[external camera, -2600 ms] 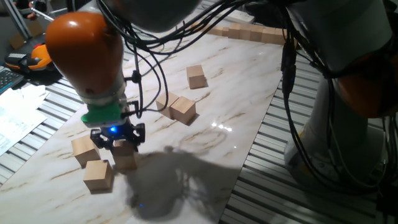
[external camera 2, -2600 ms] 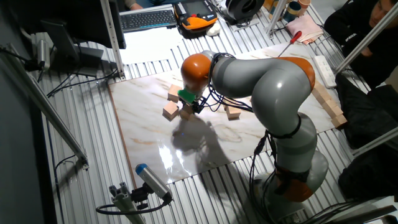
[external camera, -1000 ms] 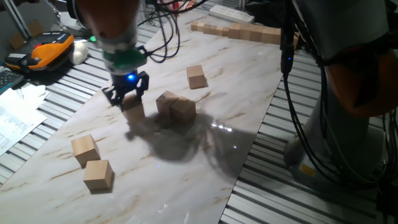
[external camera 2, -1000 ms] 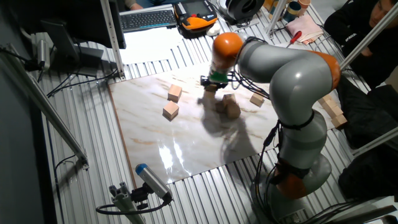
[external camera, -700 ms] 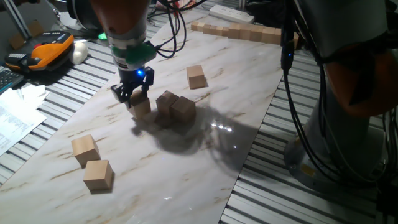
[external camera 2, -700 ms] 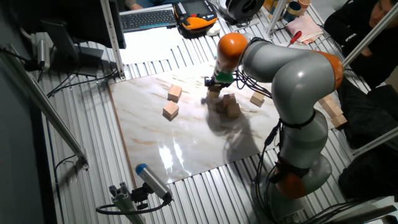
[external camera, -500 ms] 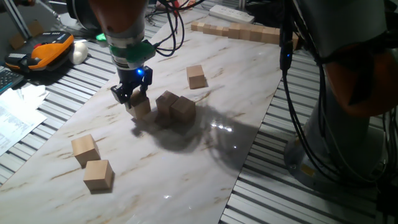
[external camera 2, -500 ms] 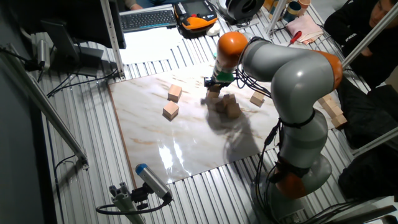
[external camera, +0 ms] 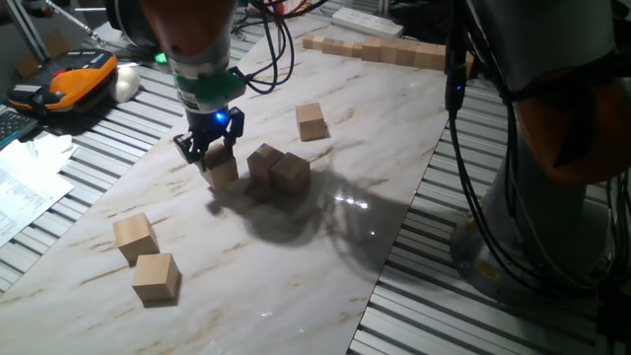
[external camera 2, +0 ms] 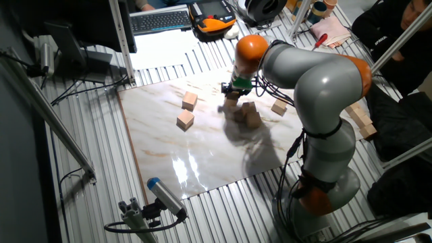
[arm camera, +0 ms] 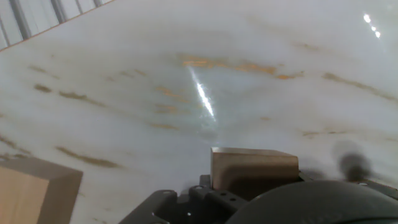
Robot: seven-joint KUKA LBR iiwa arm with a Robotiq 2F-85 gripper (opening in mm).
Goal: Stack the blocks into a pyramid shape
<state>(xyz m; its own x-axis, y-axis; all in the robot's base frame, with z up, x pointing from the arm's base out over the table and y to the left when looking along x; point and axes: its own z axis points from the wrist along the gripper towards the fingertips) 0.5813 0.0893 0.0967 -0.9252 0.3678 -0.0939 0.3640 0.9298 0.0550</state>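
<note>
A: Where are the fingers [external camera: 209, 158] now?

B: Clamped on one block [external camera: 223, 170], left of centre in the frame, low over the desk [external camera: 325, 256]. Seconds ago they sat at the lower left beside two loose blocks [external camera: 146, 256]; since then they have carried this cube up beside the pair of blocks [external camera: 279, 168] near the middle.

A: Touching that pair?

B: Just beside it; contact I cannot tell. For the last half second hardly anything has shifted, so I judge the cube is being set down as the third of a base row.

A: The rest?

B: A lone block [external camera: 312, 122] lies further up. The long joined row [external camera: 380, 49] sits at the top edge, untouched.
</note>
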